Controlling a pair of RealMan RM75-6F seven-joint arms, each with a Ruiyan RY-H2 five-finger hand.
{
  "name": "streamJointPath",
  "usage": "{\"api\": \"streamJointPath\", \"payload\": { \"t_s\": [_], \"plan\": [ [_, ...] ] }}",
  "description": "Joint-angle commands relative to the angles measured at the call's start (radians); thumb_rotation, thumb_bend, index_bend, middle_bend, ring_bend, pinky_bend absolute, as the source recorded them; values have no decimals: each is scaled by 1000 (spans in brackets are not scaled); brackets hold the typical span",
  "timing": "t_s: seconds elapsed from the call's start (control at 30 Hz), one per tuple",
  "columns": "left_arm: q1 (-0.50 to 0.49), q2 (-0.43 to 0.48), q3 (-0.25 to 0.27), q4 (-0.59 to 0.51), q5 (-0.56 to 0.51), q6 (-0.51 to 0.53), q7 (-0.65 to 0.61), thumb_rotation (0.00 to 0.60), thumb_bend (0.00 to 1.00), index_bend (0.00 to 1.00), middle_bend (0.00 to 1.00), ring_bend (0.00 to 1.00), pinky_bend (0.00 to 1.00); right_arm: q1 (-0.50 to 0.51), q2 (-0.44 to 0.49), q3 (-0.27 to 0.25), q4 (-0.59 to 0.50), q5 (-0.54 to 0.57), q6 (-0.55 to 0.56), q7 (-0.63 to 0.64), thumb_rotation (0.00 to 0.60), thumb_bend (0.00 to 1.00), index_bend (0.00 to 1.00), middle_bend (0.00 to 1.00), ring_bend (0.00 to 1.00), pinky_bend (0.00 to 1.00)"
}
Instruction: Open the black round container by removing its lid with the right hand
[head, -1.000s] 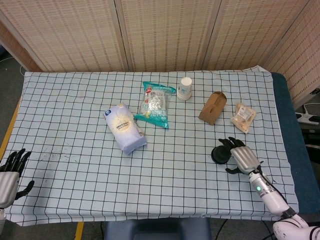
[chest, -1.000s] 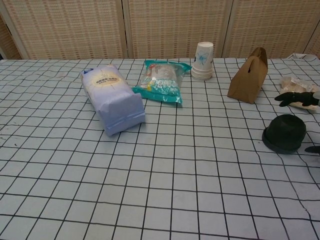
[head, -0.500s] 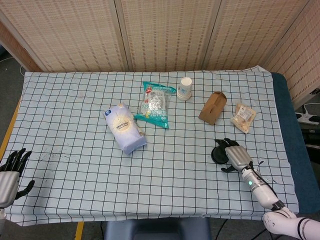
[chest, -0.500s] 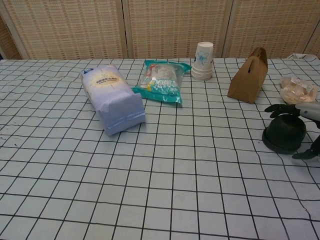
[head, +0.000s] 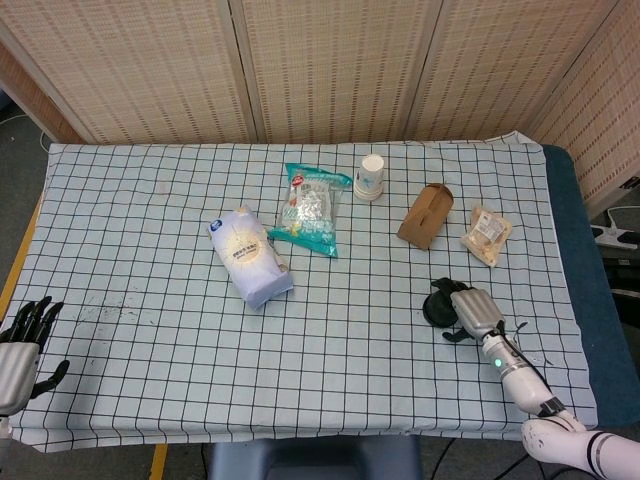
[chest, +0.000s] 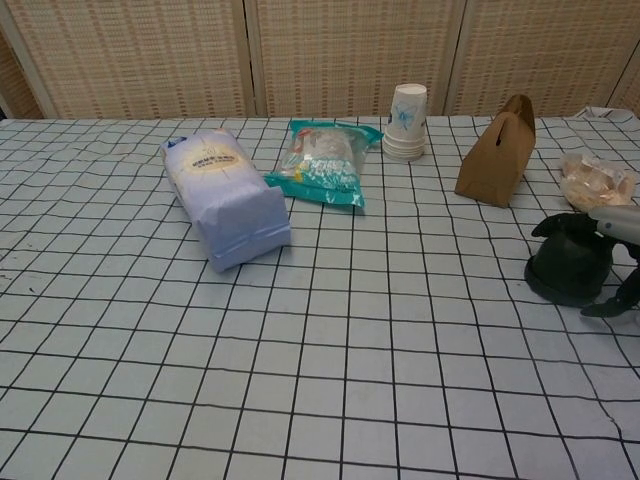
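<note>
I am bringing the right hand (head: 470, 309) down over the black round container (chest: 568, 264), which is sitting near the right edge of the checked tablecloth (head: 150, 220), in front of the brown paper box (chest: 495, 150) and the small snack packet (head: 487, 235). Compared with a second ago, the hand is now lying over the lid: the fingers (chest: 550, 224) are reaching across the top and the thumb is hanging at the near side. They are curling around the lid, but I cannot tell if they are already pressing it. The lid is still sitting on the container, so I judge that closing the grasp is the step in hand. The left hand (head: 18, 340) is resting open at the left table edge, holding nothing.
</note>
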Motion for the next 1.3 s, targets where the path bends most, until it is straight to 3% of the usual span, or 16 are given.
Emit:
{"api": "streamJointPath", "payload": {
  "t_s": [0.03, 0.47, 0.8, 1.1, 1.3],
  "plan": [
    [0, 0, 0, 0, -1, 0, 0, 600, 302, 65, 0, 0, 336, 1, -3, -1, 4, 4, 0, 0, 600, 67, 214, 318, 272, 435],
    [-1, 0, -1, -1, -3, -3, 2, 600, 303, 65, 0, 0, 336, -13, -19, -9, 31, -37, 55, 25, 600, 69, 421, 478, 448, 610],
    [0, 0, -1, -2, -1, -1, 2, 600, 303, 65, 0, 0, 337, -25, -15, -23, 42, -118, 101, 96, 600, 266, 649, 613, 587, 731],
    [0, 0, -1, -1, 2, -1, 1, 600, 303, 65, 0, 0, 337, -36, -22, -24, 55, -137, 130, 110, 600, 271, 664, 619, 592, 737],
    [-1, -1, 0, -2, 2, -3, 3, 600, 302, 65, 0, 0, 337, -36, 0, -3, -5, -179, 190, 139, 600, 274, 665, 619, 594, 737]
  ]
}}
